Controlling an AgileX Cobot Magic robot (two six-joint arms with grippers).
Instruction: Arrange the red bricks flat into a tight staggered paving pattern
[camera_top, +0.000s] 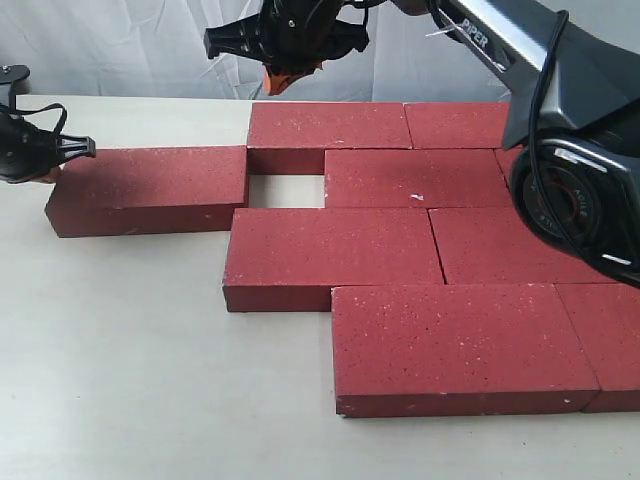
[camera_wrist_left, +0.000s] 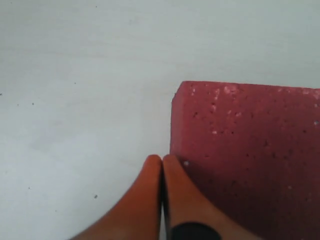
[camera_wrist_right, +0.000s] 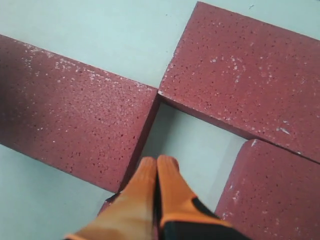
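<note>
Several red bricks lie flat in staggered rows, among them a back-row brick (camera_top: 328, 128), a second-row brick (camera_top: 415, 178) and a third-row brick (camera_top: 335, 250). A square gap (camera_top: 287, 190) of bare table sits between them. One loose brick (camera_top: 150, 188) lies left of the gap. My left gripper (camera_top: 52, 174) is shut, its orange tips (camera_wrist_left: 162, 160) against that brick's (camera_wrist_left: 250, 150) far left end. My right gripper (camera_top: 285, 78) hovers shut above the back row. In the right wrist view its tips (camera_wrist_right: 159, 162) hang over the gap (camera_wrist_right: 190, 145) between three bricks (camera_wrist_right: 75, 105).
The pale tabletop (camera_top: 120, 360) runs left of and in front of the paving. The front-row bricks (camera_top: 455, 340) reach toward the near right edge. The right arm's black body (camera_top: 575, 160) rises over the right side of the bricks. A white backdrop hangs behind.
</note>
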